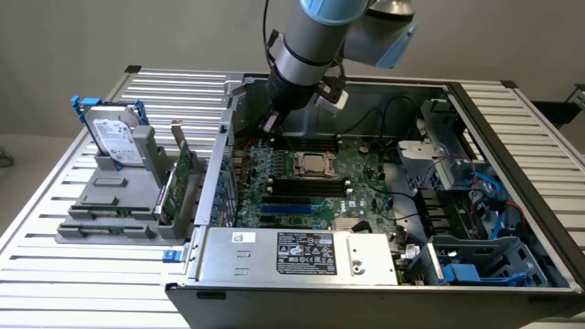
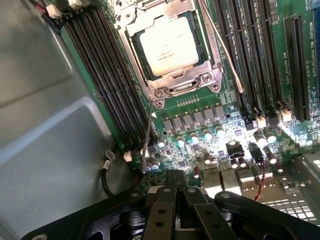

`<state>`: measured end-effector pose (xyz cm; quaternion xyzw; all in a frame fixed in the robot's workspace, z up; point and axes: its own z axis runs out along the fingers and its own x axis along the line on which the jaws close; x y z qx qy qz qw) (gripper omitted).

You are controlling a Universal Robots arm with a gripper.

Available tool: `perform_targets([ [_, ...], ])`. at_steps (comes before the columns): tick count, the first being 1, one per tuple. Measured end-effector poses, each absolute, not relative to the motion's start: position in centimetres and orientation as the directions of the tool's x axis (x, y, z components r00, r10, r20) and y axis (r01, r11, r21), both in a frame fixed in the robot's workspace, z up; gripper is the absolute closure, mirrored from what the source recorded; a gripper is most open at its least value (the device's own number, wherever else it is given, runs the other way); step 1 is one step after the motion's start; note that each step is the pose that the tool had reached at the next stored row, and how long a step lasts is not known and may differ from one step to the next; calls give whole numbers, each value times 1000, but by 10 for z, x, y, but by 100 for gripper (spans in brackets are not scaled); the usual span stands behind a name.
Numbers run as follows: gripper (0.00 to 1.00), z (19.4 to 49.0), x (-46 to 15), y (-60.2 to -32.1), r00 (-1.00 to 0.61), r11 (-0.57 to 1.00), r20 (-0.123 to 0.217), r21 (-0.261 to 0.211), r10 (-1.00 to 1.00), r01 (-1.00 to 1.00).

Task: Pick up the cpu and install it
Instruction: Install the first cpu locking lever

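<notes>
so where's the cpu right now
The cpu sits in its socket near the middle of the motherboard in the exterior view, black memory slots on both sides.

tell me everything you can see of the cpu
The cpu is a small flat square with a pale silver metal top bearing faint dark print. It lies flat on the green motherboard, seated inside a silver metal socket frame, between rows of black memory slots. Nothing else touches it.
</notes>
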<state>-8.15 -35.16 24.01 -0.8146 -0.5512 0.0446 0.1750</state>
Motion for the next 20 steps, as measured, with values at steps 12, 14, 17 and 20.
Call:
perform_targets([
  [12, 89, 240, -82, -352, 511, -451, 125, -325, 851, 831],
  [14, 89, 240, -82, -352, 523, -464, 127, -323, 843, 825],
  [17, 89, 240, -85, -352, 534, -475, 128, -321, 836, 819],
  [20, 89, 240, -88, -352, 538, -479, 132, -316, 833, 819],
])
